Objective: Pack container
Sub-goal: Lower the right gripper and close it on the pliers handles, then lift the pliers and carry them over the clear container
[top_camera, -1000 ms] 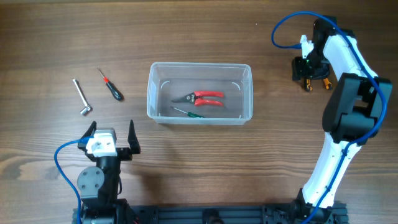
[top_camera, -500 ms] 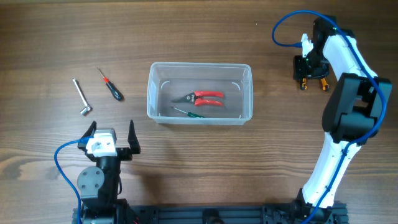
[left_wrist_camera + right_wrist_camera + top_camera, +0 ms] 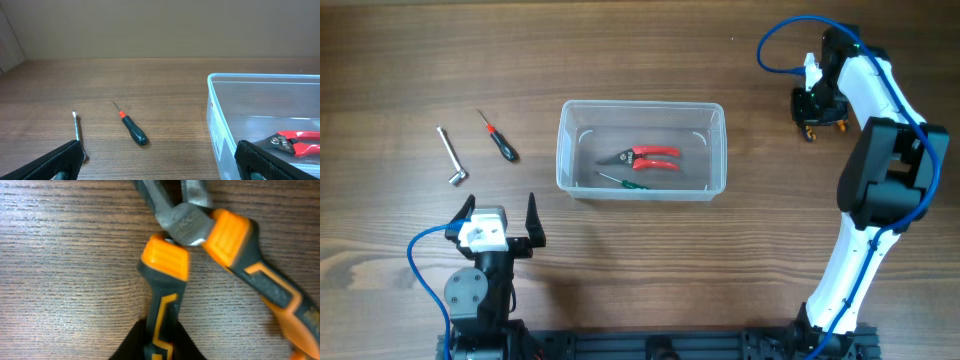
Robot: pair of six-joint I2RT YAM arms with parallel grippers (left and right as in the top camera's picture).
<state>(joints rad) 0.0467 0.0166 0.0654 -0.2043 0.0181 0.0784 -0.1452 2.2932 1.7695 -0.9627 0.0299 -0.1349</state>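
Note:
The clear container [image 3: 561,150] sits mid-table, its rim [image 3: 260,76] also at the right of the left wrist view. Inside lie red-handled cutters [image 3: 650,156] and a small green screwdriver [image 3: 625,182]. Far right, my right gripper [image 3: 810,118] points down at orange-and-dark pliers [image 3: 812,134] on the table. In the right wrist view the gripper [image 3: 159,337] is shut on one handle of the pliers [image 3: 187,227], whose other handle splays off to the right. My left gripper [image 3: 500,215] rests open near the front edge, with nothing between its fingers [image 3: 55,160].
A black-handled screwdriver with a red collar [image 3: 500,140] [image 3: 132,131] and an L-shaped metal wrench [image 3: 451,157] [image 3: 77,132] lie left of the container. The right arm's white links reach from the front right edge up to the far right.
The right gripper has closed from half open onto the pliers' handle, and the pliers have shifted slightly toward the far edge. The left arm has not moved.

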